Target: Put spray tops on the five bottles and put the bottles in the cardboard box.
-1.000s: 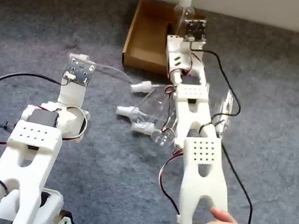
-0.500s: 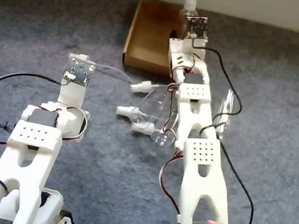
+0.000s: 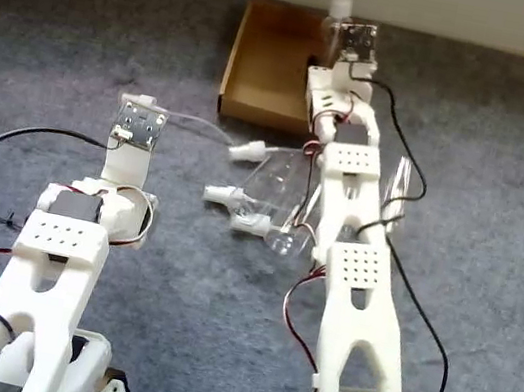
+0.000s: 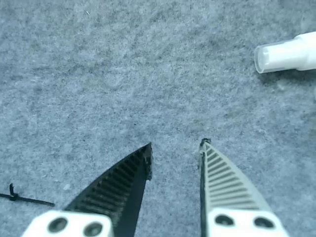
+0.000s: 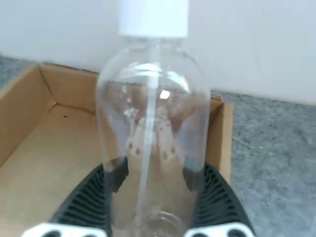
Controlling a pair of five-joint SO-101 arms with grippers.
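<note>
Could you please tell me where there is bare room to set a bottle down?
The box floor is bare left of the bottle in the right fingers. The carpet is bare left of the box, beyond the open left fingers. Between the arms it is crowded: three spray tops and a loose bottle lie close together.

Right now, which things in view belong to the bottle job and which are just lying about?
Part of the job: spray-topped bottle held by the right gripper at the cardboard box; loose spray tops; clear bottle lying flat; left gripper, open.

Just lying about: black cable tie; grey carpet.
</note>
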